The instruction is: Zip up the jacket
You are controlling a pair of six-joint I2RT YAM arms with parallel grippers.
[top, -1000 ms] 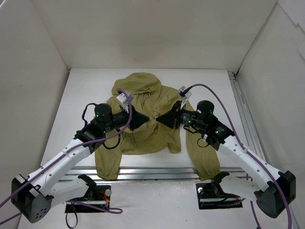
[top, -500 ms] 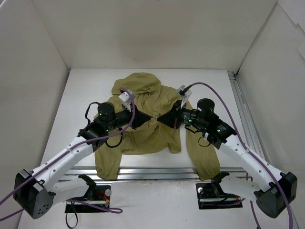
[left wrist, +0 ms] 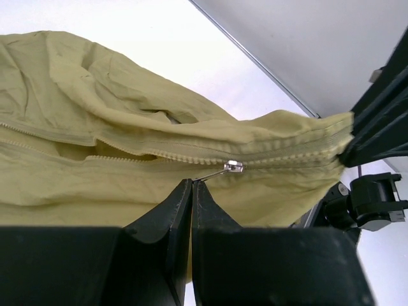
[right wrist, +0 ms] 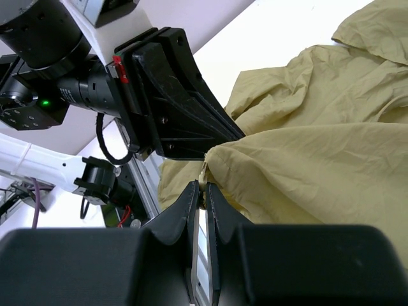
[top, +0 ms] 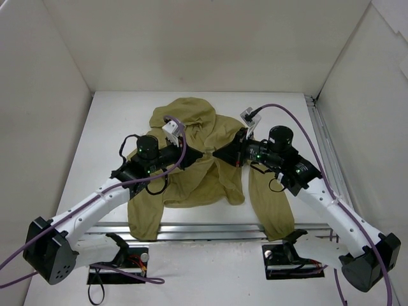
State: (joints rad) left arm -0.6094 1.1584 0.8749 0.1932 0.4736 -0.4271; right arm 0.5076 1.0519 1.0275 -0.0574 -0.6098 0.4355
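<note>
Olive jacket (top: pixel 197 188), left gripper (left wrist: pixel 192 182) clamped on zipper pull (left wrist: pixel 233 167), right gripper (right wrist: pixel 203 187) pinching jacket edge

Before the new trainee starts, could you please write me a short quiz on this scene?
1. True or false: the left gripper is shut on the zipper pull.
2. What does the right gripper pinch? A. jacket B. cable C. nothing
3. In the left wrist view, are the teeth meshed on both sides of the slider?
Key: 1 true. 2 A. 3 no: on one side the rows stand apart.
</note>
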